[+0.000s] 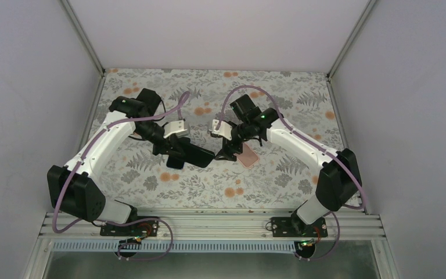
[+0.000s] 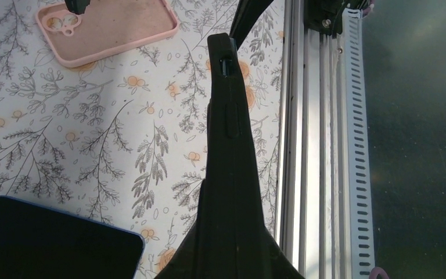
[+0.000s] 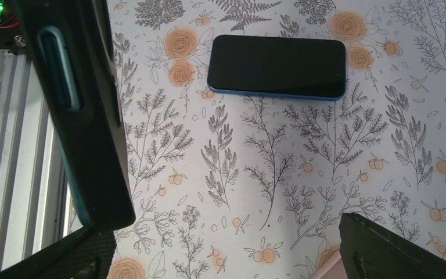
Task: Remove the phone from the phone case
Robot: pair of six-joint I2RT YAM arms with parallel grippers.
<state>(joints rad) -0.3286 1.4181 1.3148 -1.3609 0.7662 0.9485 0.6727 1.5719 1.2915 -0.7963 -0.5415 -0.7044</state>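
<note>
A dark phone with a blue rim (image 3: 276, 67) lies screen up on the floral mat, out of any case; it also shows in the left wrist view (image 2: 46, 241) and under my left arm in the top view (image 1: 175, 163). An empty pink case (image 2: 110, 29) lies open side up on the mat (image 1: 248, 158). My left gripper (image 1: 181, 151) is shut on a black case-like slab (image 2: 227, 116), seen edge-on, and holds it above the mat (image 3: 87, 116). My right gripper (image 1: 227, 152) is open by the black slab's free end.
An aluminium rail (image 2: 313, 145) runs along the near table edge, close to the held slab. White enclosure walls stand on three sides (image 1: 35, 87). The floral mat (image 1: 209, 192) covers the table between the arms.
</note>
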